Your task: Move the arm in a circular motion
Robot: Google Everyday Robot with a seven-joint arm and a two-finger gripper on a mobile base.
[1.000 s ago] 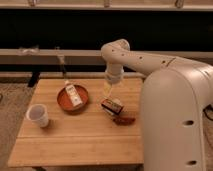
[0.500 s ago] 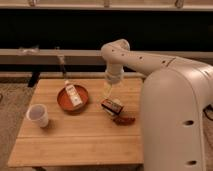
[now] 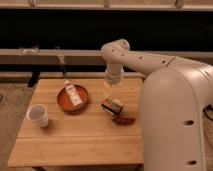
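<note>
White robot arm reaches in from the wooden desk's right edge | gripper hangs mid-desk, pointing down just above a dark snack box; its grip cannot be told | red bowl sits toward the left edge

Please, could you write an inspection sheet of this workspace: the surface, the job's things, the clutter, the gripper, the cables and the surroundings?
Surface: light wooden table, with several things on it.
Job's things: white arm reaches from the right side over the table.
Clutter: red bowl with a white packet in it; white cup at the left; dark box and brown packet beside each other.
Gripper: pale, hangs over the table just above the dark box; contact cannot be told.
Cables: a black cable at the right edge, beside the arm.
Surroundings: dark wall with a pale ledge behind; carpet on the floor.
</note>
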